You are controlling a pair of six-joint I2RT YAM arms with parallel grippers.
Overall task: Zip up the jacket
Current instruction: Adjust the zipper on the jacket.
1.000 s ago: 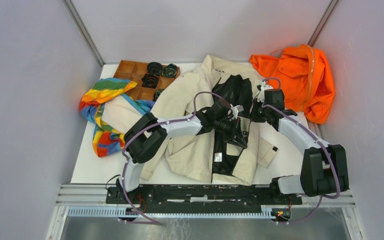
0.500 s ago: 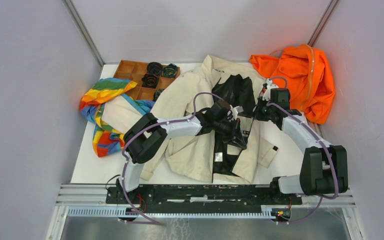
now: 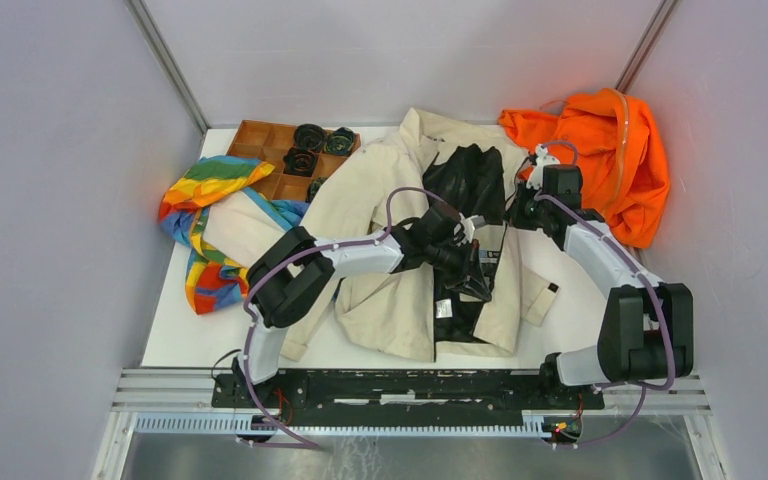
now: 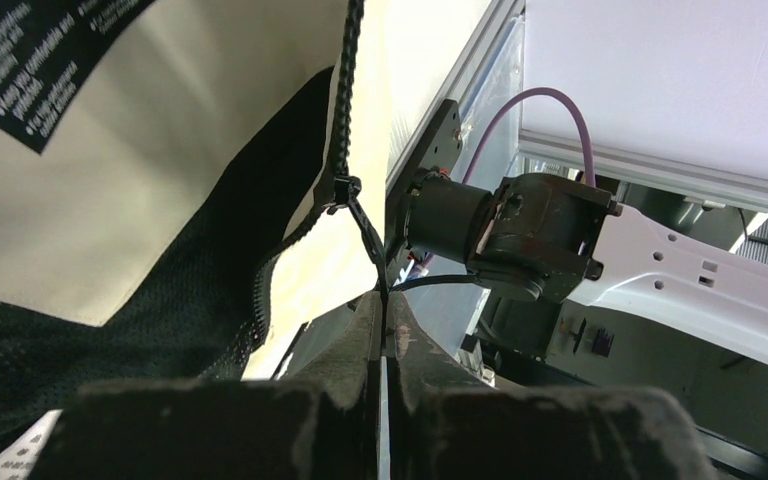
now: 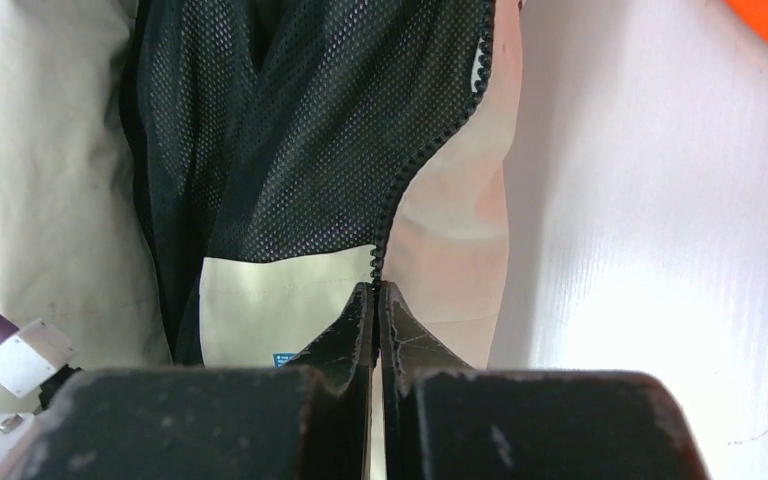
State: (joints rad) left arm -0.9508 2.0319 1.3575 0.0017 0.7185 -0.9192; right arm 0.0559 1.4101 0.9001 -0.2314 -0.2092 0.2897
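The beige jacket (image 3: 380, 230) lies open on the white table, its black mesh lining (image 3: 470, 180) showing. My left gripper (image 3: 480, 285) is shut on the zipper pull (image 4: 360, 215) low on the front opening; the pull hangs from the slider on the dark zipper teeth (image 4: 345, 90). My right gripper (image 3: 522, 212) is shut on the jacket's right zipper edge (image 5: 400, 190), higher up near the chest. In the right wrist view the teeth run straight into my closed fingertips (image 5: 355, 310), with black mesh (image 5: 300, 120) to the left of them.
An orange garment (image 3: 600, 160) lies at the back right. A rainbow-striped cloth (image 3: 205, 215) lies at the left. A wooden compartment tray (image 3: 280, 150) with dark round parts stands at the back left. Grey walls close in both sides.
My right gripper has pulled the zipper edge slightly toward the back. The jacket's lower hem has shifted right. My left gripper has barely moved.
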